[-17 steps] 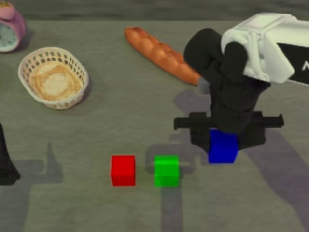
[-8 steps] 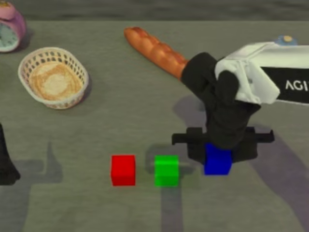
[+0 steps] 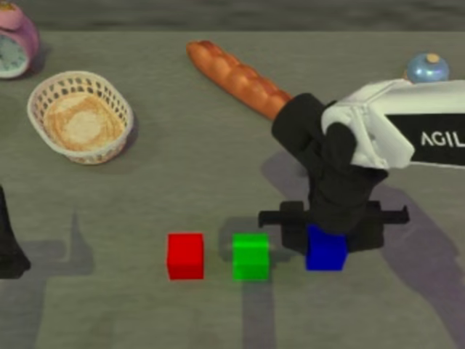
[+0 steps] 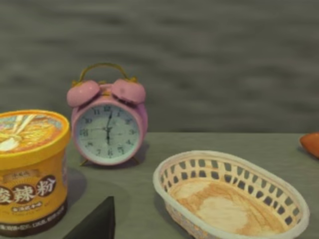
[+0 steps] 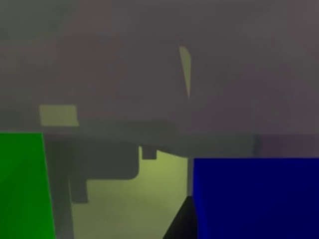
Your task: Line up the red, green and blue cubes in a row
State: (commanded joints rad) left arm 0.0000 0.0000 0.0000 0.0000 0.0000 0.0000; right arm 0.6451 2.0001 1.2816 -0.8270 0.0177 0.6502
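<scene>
The red cube (image 3: pixel 185 255) and the green cube (image 3: pixel 251 256) sit side by side on the table near its front, a small gap between them. The blue cube (image 3: pixel 325 249) is just right of the green one, about level with both. My right gripper (image 3: pixel 325 236) reaches down from above and is shut on the blue cube. The right wrist view shows the blue cube (image 5: pixel 256 196) close up against a dark finger (image 5: pixel 180 221), with the green cube (image 5: pixel 22 184) across a strip of bare table. My left arm (image 3: pixel 10 243) is parked at the table's left edge.
A long bread loaf (image 3: pixel 240 78) lies behind the right arm. A wicker basket (image 3: pixel 43 91) stands at the back left, a pink alarm clock (image 3: pixel 14 40) in the far left corner. A bluish bell (image 3: pixel 426 67) sits at the back right. A yellow tub (image 4: pixel 30 169) stands beside the clock.
My right gripper has carried the blue cube left and toward the table's front, closer to the green cube. The red and green cubes and the left arm have not moved.
</scene>
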